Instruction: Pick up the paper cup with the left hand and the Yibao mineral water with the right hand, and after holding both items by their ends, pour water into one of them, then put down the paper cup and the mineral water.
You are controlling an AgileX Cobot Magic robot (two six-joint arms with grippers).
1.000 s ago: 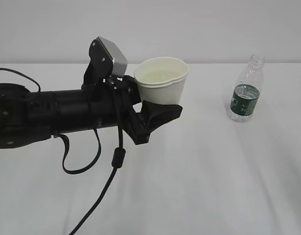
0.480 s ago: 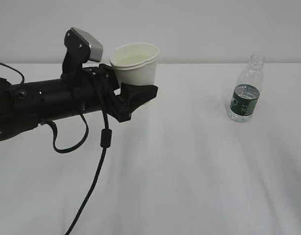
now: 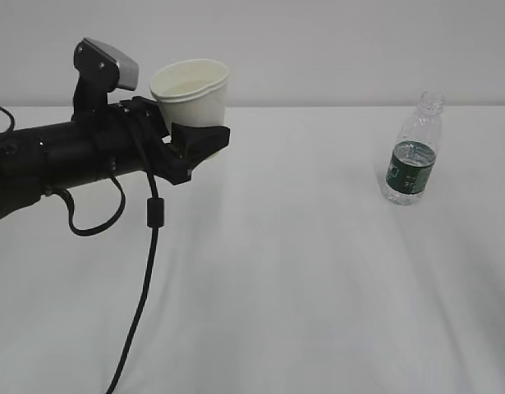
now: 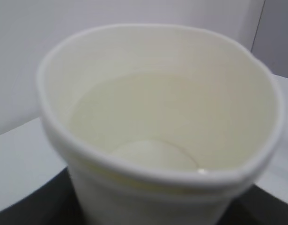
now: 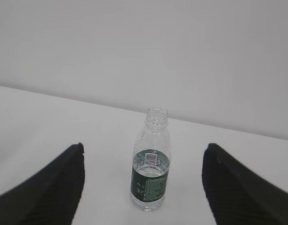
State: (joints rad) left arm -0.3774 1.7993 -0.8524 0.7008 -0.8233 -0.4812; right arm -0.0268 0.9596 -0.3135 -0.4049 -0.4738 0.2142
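Your left hand (image 3: 186, 139) is gripping the paper cup (image 3: 191, 90) low on its body, upright and up off the white table (image 3: 318, 271), over at the left side. You're seeing a bit of water sitting in the cup's bottom. The Yibao mineral water (image 3: 412, 149) is standing capless on the table, well apart at the right. Your right hand (image 5: 143, 187) is sitting with its fingers spread wide, bottle (image 5: 151, 161) between them further out, touching nothing.
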